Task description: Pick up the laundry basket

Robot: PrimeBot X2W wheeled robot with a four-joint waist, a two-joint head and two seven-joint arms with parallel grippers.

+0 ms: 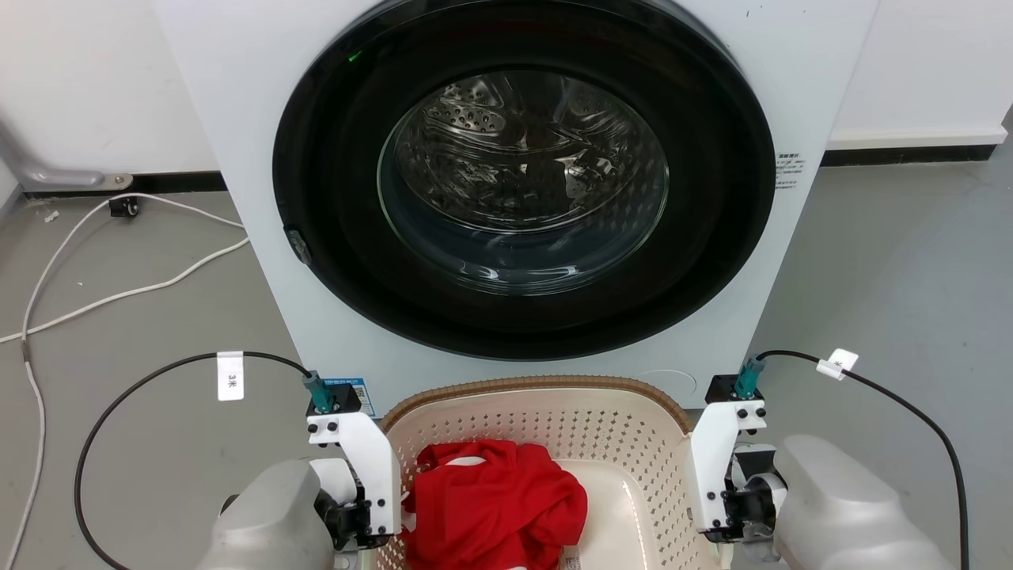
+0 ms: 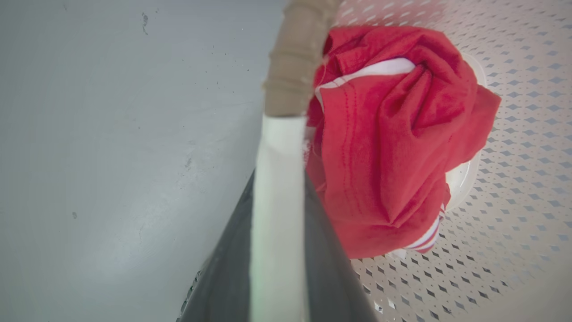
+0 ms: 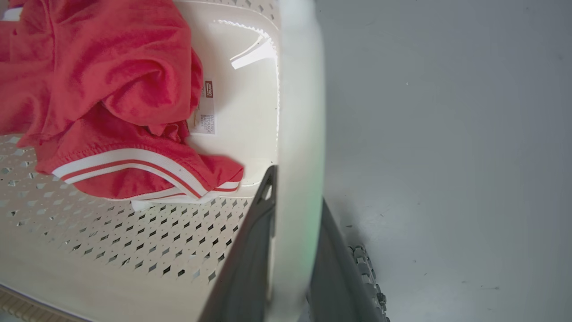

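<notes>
The laundry basket (image 1: pixel 538 385), cream with perforated walls and a brown woven rim, sits low in the head view just in front of the washer. A crumpled red garment (image 1: pixel 491 499) with white trim lies inside it. My left gripper (image 1: pixel 372 514) is at the basket's left side. In the left wrist view its dark fingers (image 2: pixel 330 268) press both sides of the white handle (image 2: pixel 277 179) below the brown rim (image 2: pixel 295 58). My right gripper (image 1: pixel 716 507) is at the basket's right side, its fingers (image 3: pixel 250 250) clamped likewise on the other white handle (image 3: pixel 299 134).
A white front-loading washer (image 1: pixel 253 119) stands directly behind the basket, its round glass door (image 1: pixel 522 182) shut. White cables (image 1: pixel 119 293) trail over the grey floor at the left. Bare grey floor (image 1: pixel 894 277) lies to the right of the washer.
</notes>
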